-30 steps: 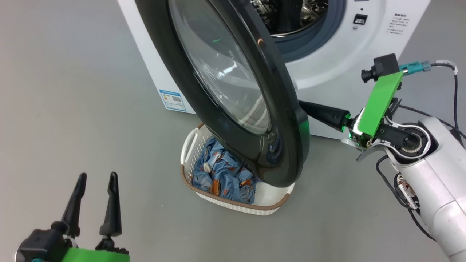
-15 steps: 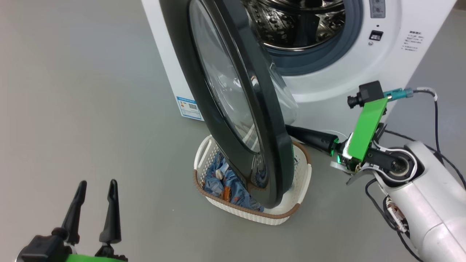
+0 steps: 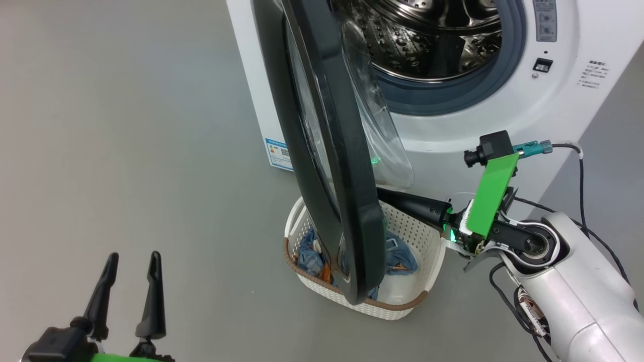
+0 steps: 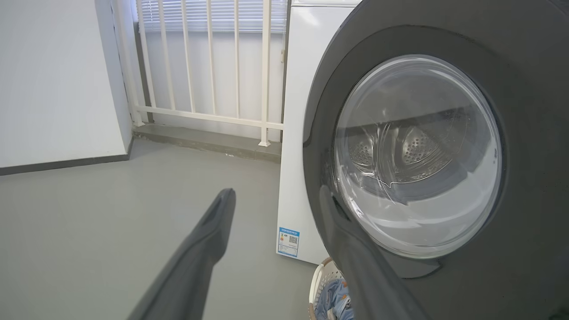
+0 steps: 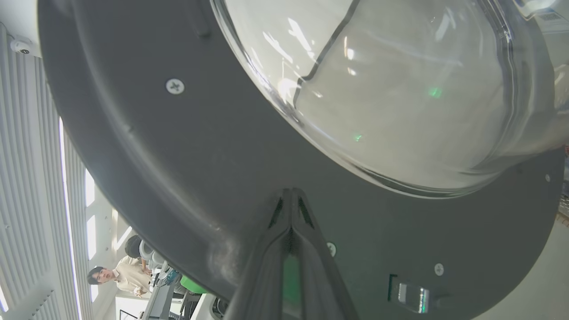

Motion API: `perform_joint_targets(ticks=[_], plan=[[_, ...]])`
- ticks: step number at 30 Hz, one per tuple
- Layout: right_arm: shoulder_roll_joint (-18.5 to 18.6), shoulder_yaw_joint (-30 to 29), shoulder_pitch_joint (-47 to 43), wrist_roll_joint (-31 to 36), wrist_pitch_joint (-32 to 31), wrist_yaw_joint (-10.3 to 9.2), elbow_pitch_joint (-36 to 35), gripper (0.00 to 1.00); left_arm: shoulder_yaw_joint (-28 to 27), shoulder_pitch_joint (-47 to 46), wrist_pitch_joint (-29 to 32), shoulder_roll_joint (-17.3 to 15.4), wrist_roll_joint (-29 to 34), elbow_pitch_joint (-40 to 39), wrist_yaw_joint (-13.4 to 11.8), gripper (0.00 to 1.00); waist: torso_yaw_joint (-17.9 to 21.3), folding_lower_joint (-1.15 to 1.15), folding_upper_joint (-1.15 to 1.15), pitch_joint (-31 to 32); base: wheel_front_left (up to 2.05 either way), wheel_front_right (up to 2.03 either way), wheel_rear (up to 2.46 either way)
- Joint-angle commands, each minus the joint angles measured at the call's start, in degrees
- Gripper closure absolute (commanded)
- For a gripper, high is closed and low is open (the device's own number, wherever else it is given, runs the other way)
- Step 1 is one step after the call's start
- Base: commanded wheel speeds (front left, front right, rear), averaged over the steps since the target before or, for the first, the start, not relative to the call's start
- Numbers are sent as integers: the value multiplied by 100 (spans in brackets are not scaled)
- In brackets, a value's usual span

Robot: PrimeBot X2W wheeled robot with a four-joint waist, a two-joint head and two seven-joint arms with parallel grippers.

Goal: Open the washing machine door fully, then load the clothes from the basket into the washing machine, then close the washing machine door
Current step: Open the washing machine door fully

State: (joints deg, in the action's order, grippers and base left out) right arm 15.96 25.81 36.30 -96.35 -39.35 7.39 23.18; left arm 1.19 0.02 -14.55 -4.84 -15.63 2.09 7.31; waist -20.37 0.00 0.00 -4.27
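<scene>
Low at the floor's near left edge, the robot's left end effector (image 3: 134, 256) hangs with its two dark fingers spread and nothing between them, well apart from the laundry; grey floor (image 3: 126, 125) runs from it to the white washing machine (image 3: 453, 130), whose blue energy label (image 3: 277, 153) sits low on its left side panel; the washing machine door (image 3: 352, 201) stands partly swung out, almost edge-on to the head camera, its glossy black rim reaching down in front of the basket (image 3: 420, 236), which sits on the floor just before the machine's front; the clothes (image 3: 400, 257), blue printed fabric, lie bundled inside the basket, partly hidden by the rim; behind the door the perforated steel drum (image 3: 427, 40) shows within its grey gasket (image 3: 453, 95); to the right, the right end effector (image 5: 291, 192) has its fingers pressed together, holding nothing, tips set against the door's dark inner face just below the bulging glass bowl; its pale forearm (image 3: 578, 296) enters from the floor's near right corner.
</scene>
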Motion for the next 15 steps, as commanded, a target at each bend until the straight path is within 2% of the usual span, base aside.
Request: perform_joint_targets(ticks=[1, 15], plan=[[-139, 51, -32, 58, -52, 10, -171, 100, -193, -30, -45, -108, 73, -113, 18, 0, -41, 0, 0, 14, 0, 0, 0], [-463, -33, -92, 138, -192, 10, -96, 100, -140, -38, -45, -105, 76, -69, 18, 0, -387, 0, 0, 71, 0, 0, 0]])
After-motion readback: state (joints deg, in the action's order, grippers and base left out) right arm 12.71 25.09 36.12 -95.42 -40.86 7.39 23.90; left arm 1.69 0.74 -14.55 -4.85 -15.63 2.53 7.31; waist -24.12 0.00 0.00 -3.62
